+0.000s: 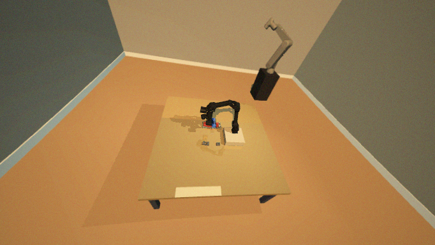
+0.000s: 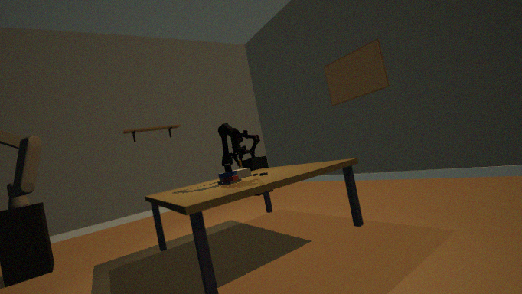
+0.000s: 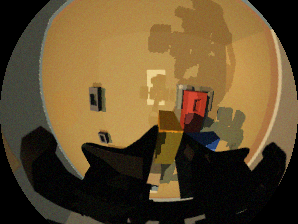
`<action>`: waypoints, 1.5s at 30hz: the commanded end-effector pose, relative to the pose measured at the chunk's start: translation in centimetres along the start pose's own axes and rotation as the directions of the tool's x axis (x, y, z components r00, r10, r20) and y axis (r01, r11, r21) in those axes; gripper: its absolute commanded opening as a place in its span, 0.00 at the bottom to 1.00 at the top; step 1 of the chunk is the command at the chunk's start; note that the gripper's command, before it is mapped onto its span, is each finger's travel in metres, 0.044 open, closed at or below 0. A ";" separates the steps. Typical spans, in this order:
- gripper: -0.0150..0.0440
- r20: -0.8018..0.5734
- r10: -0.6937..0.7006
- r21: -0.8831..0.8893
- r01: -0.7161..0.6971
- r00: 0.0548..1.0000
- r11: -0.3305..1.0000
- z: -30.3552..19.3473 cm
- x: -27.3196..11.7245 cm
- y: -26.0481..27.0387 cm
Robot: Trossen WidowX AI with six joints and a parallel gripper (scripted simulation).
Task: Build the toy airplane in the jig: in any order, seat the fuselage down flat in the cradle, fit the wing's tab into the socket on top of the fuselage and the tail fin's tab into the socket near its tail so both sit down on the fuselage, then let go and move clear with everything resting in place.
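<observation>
The red fuselage (image 1: 217, 125) (image 2: 231, 179) (image 3: 190, 111) lies in the grey jig cradle (image 3: 180, 90). The blue wing (image 1: 213, 121) (image 2: 227, 175) (image 3: 206, 140) lies across the top of the fuselage, partly hidden by a finger in the wrist view; how deep its tab sits cannot be told. My gripper (image 3: 164, 128) is shut on the yellow tail fin (image 2: 240, 163) (image 3: 169, 147) and holds it above the table. In the wrist view the fin appears just left of the fuselage, whose dark socket shows uncovered. In the top view the arm hides the fin.
Two small grey holders stand on the table, a larger one (image 1: 206, 143) (image 3: 95, 99) and a smaller one (image 1: 218, 144) (image 3: 104, 137). A white box (image 1: 234, 139) (image 2: 243, 173) stands by the arm's base. A pale rectangle (image 1: 198, 191) lies at the table's far edge from the arm.
</observation>
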State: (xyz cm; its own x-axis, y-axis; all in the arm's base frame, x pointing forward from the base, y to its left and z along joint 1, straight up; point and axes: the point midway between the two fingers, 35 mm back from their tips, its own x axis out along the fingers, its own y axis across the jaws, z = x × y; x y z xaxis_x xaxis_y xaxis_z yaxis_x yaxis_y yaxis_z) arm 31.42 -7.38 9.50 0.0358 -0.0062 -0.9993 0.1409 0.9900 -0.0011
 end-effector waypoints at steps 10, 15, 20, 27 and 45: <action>0.25 0.000 -0.005 -0.038 0.005 1.000 0.999 1.1 0.9 -3.8; 0.25 -0.003 -0.007 -0.053 0.007 1.000 0.999 1.3 1.3 -5.4; 0.25 -0.005 -0.010 -0.068 0.009 1.000 0.998 1.5 1.7 -7.0; 0.36 -0.006 -0.010 -0.073 0.010 1.000 0.997 1.5 1.8 -7.4; 0.36 -0.006 -0.010 -0.073 0.010 1.000 0.997 1.5 1.8 -7.6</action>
State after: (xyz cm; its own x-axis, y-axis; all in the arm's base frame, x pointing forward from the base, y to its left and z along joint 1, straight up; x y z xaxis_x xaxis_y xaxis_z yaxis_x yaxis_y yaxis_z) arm 31.89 -14.94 7.75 0.0283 -0.0099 -0.9996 0.0708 0.9975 -0.0079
